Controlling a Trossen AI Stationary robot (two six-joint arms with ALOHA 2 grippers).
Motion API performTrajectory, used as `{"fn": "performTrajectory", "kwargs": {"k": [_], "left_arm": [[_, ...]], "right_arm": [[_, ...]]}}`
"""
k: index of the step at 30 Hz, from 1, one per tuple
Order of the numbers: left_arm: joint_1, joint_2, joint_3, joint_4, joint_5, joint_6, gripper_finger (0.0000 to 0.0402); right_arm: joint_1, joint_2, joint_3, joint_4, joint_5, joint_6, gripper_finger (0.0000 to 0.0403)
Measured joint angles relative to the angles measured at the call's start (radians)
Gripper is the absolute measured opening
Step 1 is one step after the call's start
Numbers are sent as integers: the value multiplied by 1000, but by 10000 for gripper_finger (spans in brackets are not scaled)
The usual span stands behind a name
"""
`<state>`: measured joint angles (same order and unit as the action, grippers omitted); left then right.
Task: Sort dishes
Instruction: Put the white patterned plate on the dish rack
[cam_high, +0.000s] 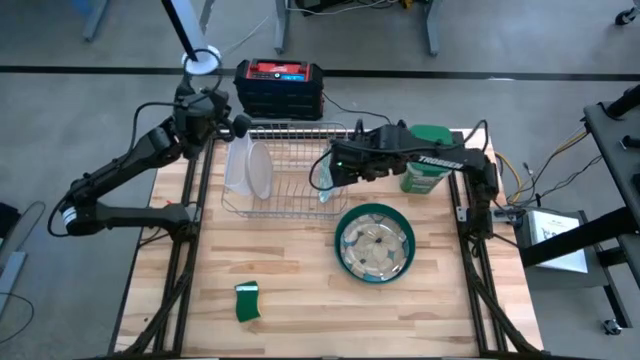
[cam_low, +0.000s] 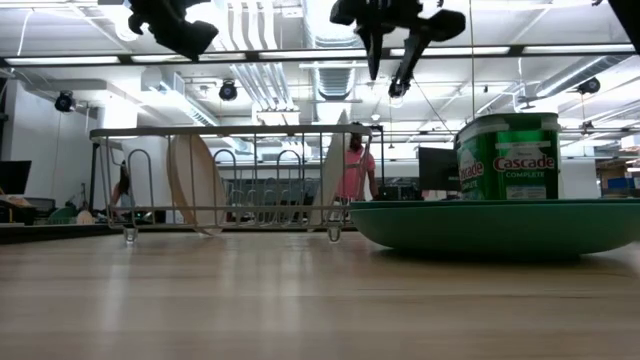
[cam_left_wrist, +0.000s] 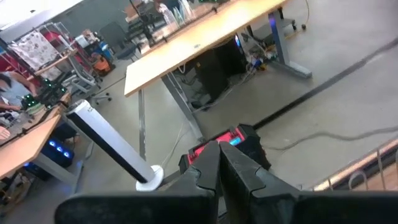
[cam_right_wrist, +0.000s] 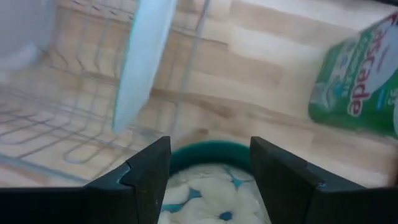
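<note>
Rack (cam_high: 290, 195): pale plate (cam_high: 324, 180) upright at its end, right gripper (cam_high: 330, 172) just above, jaws spread; risk, departing fingers tip plate

Here's the wooden table (cam_high: 300, 290), pale butcher-block planks. On it sits a wire dish rack (cam_high: 290, 205) toward the back, a teal plate (cam_high: 374, 245) just in front (patterned glassy plate stacked inside), a Cascade canister (cam_high: 428, 165), and a small green sponge (cam_high: 247, 301) near the front edge.
</note>
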<state>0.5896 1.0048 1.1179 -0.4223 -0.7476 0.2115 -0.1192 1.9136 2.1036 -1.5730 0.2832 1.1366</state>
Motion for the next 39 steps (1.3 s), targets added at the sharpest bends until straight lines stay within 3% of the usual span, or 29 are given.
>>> {"fn": "performTrajectory", "kwargs": {"k": [4,7,15,17,19,22,26,33,39], "left_arm": [[-7,-36,0,2,11,-12,0],[-19,-76,0,2,137,-21,0],[-62,-192,0,-56,893,-31,0],[-78,-207,-2,-106,1034,-30,0],[-108,-218,-15,-139,1110,-30,0],[-170,-230,-46,-149,1108,-30,0],[-269,-234,-73,-148,1024,-4,0],[-472,-194,-113,-2,802,49,0],[-592,-112,-127,13,786,93,0]], "right_arm": [[16,-34,-3,-1,9,-67,215],[40,-60,-7,0,26,-123,212],[149,-133,-122,3,31,-215,203],[179,-171,-187,4,32,-203,204],[207,-210,-267,1,33,-174,204],[248,-280,-401,8,33,-137,201],[295,-375,-585,81,43,-156,196],[320,-535,-912,516,31,-339,185],[323,-621,-1158,765,29,-484,179]]}}
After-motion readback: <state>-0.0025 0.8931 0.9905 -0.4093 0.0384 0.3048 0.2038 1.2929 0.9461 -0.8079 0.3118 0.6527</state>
